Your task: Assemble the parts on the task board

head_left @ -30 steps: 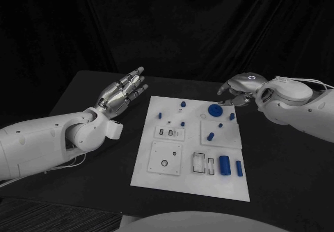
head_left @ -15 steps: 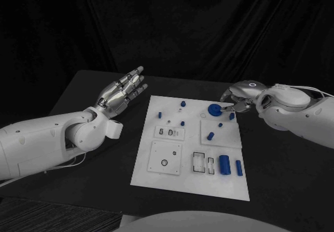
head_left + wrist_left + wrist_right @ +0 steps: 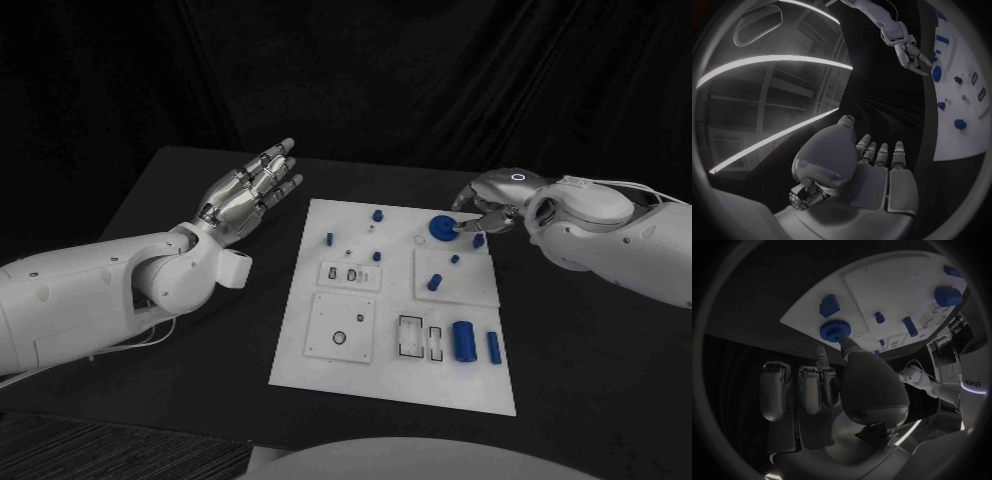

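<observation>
White flat task board point(image 3: 361, 375): round blue toothed gear point(image 3: 446, 227) at far right corner; two blue cylinders point(image 3: 464, 339) near right edge, closer.

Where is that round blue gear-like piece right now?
In the head view, the round blue gear sits at the task board's far right corner, with the right hand's fingertips at its edge.

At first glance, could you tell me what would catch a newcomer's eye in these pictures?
The white rectangular task board lies mid-table on the black table, dotted with small blue parts. At its far right corner the right hand reaches a fingertip to a round blue toothed gear. The left hand hovers open, left of the board.
</observation>
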Controlling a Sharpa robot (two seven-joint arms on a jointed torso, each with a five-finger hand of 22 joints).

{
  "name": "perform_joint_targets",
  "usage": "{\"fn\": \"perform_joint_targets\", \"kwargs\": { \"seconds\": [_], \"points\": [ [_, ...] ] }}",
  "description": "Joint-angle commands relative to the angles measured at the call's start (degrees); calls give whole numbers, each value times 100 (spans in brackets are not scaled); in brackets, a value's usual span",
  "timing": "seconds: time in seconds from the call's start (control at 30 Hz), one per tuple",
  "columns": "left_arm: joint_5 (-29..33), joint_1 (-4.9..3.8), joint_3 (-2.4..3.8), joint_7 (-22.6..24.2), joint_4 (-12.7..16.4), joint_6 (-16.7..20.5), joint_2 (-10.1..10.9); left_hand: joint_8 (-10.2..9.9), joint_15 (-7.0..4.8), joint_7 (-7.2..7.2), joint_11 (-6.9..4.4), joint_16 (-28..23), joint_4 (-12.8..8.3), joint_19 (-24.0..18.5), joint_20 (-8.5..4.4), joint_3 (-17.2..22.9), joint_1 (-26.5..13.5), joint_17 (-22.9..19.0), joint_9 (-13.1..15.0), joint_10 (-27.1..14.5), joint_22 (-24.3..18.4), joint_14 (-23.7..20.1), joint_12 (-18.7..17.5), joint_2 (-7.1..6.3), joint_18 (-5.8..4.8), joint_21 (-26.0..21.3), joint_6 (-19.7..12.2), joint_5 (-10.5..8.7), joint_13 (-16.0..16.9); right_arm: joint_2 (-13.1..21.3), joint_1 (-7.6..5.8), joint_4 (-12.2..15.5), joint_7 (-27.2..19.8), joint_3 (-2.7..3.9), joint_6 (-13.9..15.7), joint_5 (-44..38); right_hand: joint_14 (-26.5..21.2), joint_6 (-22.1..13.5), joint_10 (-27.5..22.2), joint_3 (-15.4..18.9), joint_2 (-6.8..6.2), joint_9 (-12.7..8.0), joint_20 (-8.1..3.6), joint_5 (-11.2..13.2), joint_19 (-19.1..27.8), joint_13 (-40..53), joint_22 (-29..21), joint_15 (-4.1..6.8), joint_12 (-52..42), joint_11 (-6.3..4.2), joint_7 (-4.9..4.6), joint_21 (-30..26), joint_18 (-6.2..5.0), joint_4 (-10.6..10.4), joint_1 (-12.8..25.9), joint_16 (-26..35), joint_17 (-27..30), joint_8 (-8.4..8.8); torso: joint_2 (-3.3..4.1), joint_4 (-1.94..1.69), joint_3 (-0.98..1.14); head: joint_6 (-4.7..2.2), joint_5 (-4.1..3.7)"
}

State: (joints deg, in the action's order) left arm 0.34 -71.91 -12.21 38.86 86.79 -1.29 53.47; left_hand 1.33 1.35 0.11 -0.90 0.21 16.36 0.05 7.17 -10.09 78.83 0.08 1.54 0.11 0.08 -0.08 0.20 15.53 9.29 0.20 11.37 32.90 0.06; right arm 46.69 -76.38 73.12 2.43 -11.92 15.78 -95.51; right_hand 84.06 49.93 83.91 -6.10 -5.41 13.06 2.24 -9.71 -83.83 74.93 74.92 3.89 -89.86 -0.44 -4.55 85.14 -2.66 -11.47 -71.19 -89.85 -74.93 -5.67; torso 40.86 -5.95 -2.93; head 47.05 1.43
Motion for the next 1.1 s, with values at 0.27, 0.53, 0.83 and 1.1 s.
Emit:
{"fn": "perform_joint_targets", "kwargs": {
  "seconds": [0.27, 0.53, 0.83, 1.1],
  "points": [
    [-4, -12, 5, 371, -17, -100, -20, 27, 45, 25, 33, -21, -13, -5, 54, 19, 64, -8, 4, -11, -8, 8, -20, 3, 63, -20, 11, 24, -6, -82, 29, -70, 23, 2, 110, 1, 594, -108, 609, -60, 14, 21, 25, -130, -248, 1507, 1129, 2, -14, 17, -18, 30, 111, 29, -110, -15, -1507, 36, 2, 1, -2, -3, -17],
    [-4, -12, 5, 361, -27, -121, -32, 25, 49, 24, 36, -21, -15, -5, 56, 21, 70, -8, 3, -11, -8, 8, -20, 2, 63, -20, 3, 29, -6, -186, 93, -165, -5, 2, 73, 1, 594, -98, 609, -75, 16, 37, 30, -189, -243, 1507, 1128, -3, -14, 25, -34, 25, 109, 55, -155, -15, -1507, 27, 2, 1, -2, 6, -13],
    [-4, -12, 5, 352, -31, -142, -33, 25, 55, 24, 37, -21, -17, -5, 60, 25, 78, -8, 3, -11, -8, 8, -20, 3, 61, -20, 4, 33, -6, -302, 158, -280, -17, 3, -10, 1, 594, -41, 609, -88, 18, 73, 40, -237, -245, 1507, 1133, -18, -14, 41, -54, 26, 110, 87, -199, -15, -1507, -12, 3, 1, -1, 30, 0],
    [-4, -12, 5, 338, -36, -170, -42, 24, 65, 25, 36, -21, -18, -5, 68, 28, 84, -8, 3, -11, -8, 8, -20, 4, 60, -20, 2, 36, -6, -374, 201, -345, -47, 3, -45, 1, 594, 78, 609, -128, 47, 197, 71, -702, -228, 1507, 1127, -48, -14, 72, -78, 3, 102, 169, -269, -15, -1507, -110, 3, 1, -1, 46, -2]
  ]
}}
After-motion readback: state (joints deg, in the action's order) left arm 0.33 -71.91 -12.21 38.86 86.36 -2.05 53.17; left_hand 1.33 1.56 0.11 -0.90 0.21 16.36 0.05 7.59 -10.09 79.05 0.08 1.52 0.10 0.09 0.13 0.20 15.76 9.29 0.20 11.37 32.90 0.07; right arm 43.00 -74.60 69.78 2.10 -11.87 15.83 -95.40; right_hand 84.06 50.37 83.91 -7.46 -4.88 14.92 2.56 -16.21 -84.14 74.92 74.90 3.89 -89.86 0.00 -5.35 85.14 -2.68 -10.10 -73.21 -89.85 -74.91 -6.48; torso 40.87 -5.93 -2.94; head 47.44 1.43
